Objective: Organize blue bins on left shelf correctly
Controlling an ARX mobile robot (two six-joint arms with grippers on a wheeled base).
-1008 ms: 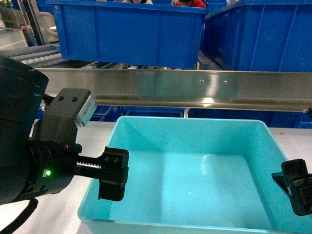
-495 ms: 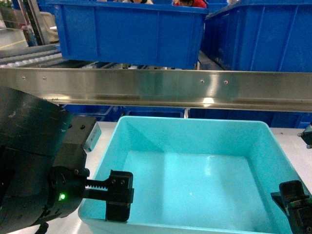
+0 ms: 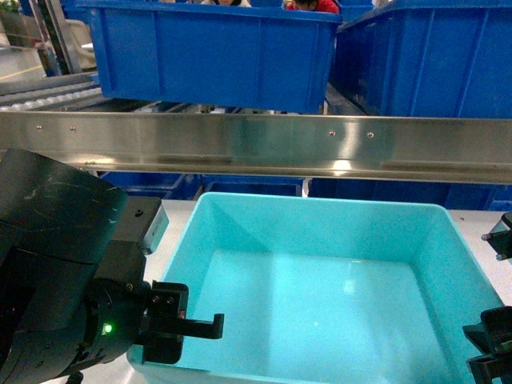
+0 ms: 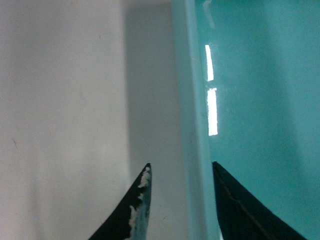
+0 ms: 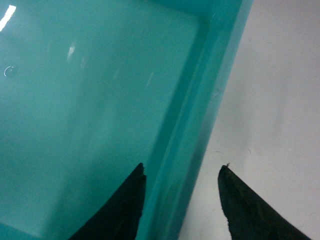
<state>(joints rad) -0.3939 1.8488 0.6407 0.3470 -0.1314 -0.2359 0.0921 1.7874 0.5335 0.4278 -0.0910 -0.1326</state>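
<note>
**Turquoise tub straddled at both side walls**

Turquoise tub (image 3: 320, 296) sits on the grey tabletop (image 3: 96, 352) in the head view, directly below the steel rail of the left shelf (image 3: 264, 144), on which two royal-blue bins (image 3: 216, 56) stand. The left gripper (image 3: 180, 324) is at the tub's near-left corner, one black finger reaching over the rim into the tub. The right gripper (image 3: 492, 352) shows only as a dark piece at the tub's near-right edge, too cropped to read its opening from here.

From the left wrist camera, the tub's left wall (image 4: 192, 115) runs up the frame between the two black fingertips (image 4: 140, 210): one is outside over the tabletop (image 4: 60, 100), the other inside over the tub's floor. The jaws stand apart with the rim in the gap, not pressing it.

From the right wrist camera, the tub's right wall (image 5: 200, 110) likewise passes between the fingertips (image 5: 125, 205), one inside the tub, one outside above the tabletop (image 5: 275, 100). These jaws are also spread, with clear space on either side of the rim.
</note>
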